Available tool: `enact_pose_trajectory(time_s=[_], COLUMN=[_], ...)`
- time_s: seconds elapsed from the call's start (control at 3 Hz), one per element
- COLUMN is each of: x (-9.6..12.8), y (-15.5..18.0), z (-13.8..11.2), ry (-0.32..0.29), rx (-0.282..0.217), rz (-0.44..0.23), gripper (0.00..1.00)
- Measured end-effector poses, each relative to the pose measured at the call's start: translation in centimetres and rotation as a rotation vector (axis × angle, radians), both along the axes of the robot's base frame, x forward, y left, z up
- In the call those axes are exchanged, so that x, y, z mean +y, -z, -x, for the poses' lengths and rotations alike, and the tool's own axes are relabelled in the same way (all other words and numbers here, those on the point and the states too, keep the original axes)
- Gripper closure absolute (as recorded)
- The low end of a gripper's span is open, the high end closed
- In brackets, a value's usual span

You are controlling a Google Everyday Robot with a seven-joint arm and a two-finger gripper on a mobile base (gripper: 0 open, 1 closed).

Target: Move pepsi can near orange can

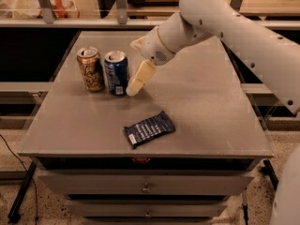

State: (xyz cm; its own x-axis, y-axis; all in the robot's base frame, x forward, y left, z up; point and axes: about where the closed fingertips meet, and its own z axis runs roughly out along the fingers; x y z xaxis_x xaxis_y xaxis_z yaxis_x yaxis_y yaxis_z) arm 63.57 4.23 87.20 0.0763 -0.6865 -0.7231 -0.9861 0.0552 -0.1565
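The grey worktop [206,102] is sitting on a cabinet of drawers [145,185], and most of its matte, flat surface is lying open. The whole right half and the far middle are offering free room. The two cans are standing upright in the left rear part, well back from the front edge and a little in from the left edge.

The orange can [90,69] is showing a tan skin with pale swirls and a silver top. The pepsi can [116,72], dark blue with a silver top, is standing just to its right, close beside it with only a thin gap showing between them. I cannot tell what either can holds.

The gripper [133,68] is hanging just right of the pepsi can, at the end of a smooth white arm [225,22] that is reaching in from the right. Its jaws are spread wide and gripping nothing. One cream finger [140,78] is slanting down towards the worktop, its tip right by the foot of the blue can; the other is poking out higher and further back.

A flat, dark-blue snack wrapper [149,128], crinkled and glossy, is lying askew near the front edge, well apart from the cans.
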Motion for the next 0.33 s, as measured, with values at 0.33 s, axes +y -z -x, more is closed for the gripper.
enact_pose_trajectory(time_s=[0.33], x=[-2.44], y=[-0.57], z=[-0.82], ry=[-0.005], rx=[-0.013], rz=[0.02], gripper=[0.0])
